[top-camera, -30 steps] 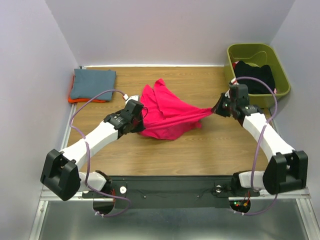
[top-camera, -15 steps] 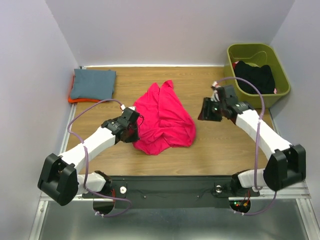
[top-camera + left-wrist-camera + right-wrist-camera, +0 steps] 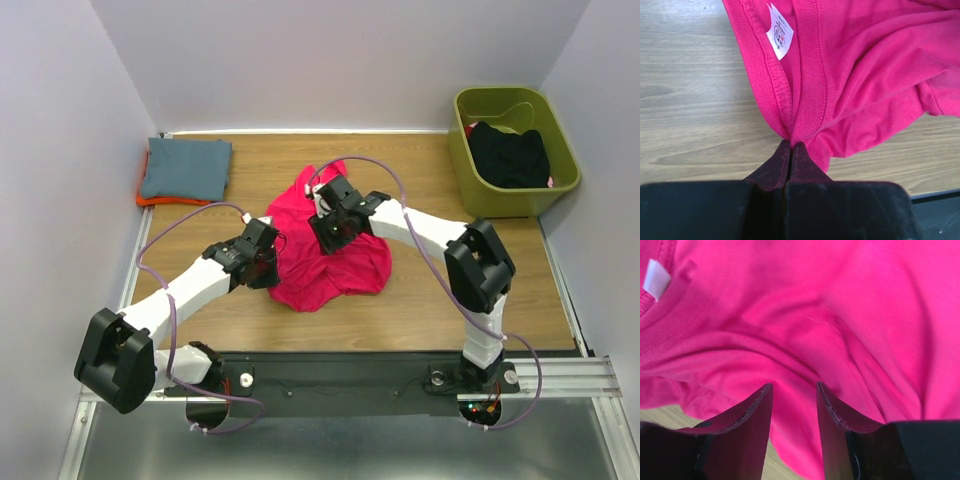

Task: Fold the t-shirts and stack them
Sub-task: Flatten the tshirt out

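Observation:
The magenta-pink t-shirt (image 3: 335,262) lies crumpled mid-table. My left gripper (image 3: 268,262) is shut on its ribbed collar (image 3: 807,100) at the shirt's left edge; a white label (image 3: 779,31) shows beside the collar. My right gripper (image 3: 328,228) is open, low over the shirt's upper middle, its fingertips (image 3: 765,395) on either side of a fold of pink cloth (image 3: 850,315). A folded slate blue-grey shirt (image 3: 186,166) lies on an orange one (image 3: 150,200) at the far left. A black garment (image 3: 508,155) sits in the bin.
The olive-green bin (image 3: 480,104) stands at the far right corner. White walls close in the table on the left, back and right. Bare wood shows right of the pink shirt (image 3: 470,270) and in front of it.
My right gripper let go of the pink shirt's stretched corner, swung left across the table and now sits open over the shirt's middle. The shirt dropped into a heap. The left gripper stayed shut on the collar.

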`<action>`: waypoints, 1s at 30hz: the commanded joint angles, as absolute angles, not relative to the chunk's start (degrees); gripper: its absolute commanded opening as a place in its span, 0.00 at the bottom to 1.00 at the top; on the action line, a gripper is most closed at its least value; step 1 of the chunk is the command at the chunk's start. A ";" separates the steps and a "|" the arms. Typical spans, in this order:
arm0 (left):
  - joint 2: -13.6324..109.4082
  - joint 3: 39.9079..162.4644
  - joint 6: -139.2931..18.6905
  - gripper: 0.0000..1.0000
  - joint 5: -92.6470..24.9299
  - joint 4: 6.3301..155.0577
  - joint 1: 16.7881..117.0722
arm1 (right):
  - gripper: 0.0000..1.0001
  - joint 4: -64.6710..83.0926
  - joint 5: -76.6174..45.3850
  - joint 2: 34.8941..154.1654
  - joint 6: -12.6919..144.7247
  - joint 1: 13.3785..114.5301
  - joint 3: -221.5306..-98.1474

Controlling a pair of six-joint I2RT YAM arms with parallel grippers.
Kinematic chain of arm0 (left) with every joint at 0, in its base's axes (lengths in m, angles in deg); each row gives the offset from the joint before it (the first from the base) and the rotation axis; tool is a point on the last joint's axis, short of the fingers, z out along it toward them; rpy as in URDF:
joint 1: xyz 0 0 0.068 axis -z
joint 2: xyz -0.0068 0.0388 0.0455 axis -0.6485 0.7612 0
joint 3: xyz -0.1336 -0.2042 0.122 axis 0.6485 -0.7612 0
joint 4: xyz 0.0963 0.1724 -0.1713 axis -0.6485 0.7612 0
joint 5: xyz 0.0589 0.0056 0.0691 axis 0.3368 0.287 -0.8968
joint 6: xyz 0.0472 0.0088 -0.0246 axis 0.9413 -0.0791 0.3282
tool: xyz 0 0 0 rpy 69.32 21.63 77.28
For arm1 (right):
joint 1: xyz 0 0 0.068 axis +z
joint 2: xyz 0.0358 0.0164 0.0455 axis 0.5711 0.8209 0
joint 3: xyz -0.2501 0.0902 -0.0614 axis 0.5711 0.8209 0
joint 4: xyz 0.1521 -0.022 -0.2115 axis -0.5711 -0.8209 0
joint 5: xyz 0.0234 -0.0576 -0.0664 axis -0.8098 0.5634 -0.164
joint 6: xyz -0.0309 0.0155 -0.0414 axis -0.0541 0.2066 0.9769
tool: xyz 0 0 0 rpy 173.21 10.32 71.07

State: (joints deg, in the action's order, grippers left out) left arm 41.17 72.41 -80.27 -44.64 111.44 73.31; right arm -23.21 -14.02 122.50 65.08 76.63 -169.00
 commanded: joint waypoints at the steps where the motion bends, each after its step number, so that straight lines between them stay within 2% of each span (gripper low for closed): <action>1: 39.19 71.21 -80.54 0.00 -43.35 110.22 73.21 | 0.46 -22.54 -10.09 124.98 71.85 78.33 -174.55; 12: 39.28 70.32 -80.36 0.00 -42.38 108.90 73.13 | 0.44 -22.54 -4.73 130.25 79.24 78.33 -177.98; 17: 39.63 70.15 -80.01 0.00 -42.38 108.81 73.13 | 0.41 -22.63 -6.65 133.50 80.21 78.25 -180.00; 27: 39.72 69.62 -80.01 0.00 -42.38 108.37 73.13 | 0.40 -22.63 -7.71 137.11 81.00 78.16 -180.27; 29: 39.63 69.62 -79.92 0.00 -42.38 108.46 73.13 | 0.33 -22.63 -7.71 136.67 81.09 78.24 -180.18; 30: 39.63 69.62 -79.92 0.00 -42.38 108.46 73.21 | 0.25 -22.63 -7.71 135.89 81.01 78.25 -180.18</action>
State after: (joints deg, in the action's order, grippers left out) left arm 40.47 70.71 -80.29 -42.57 109.12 73.31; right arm -23.19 -7.29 136.08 80.16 78.31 -178.44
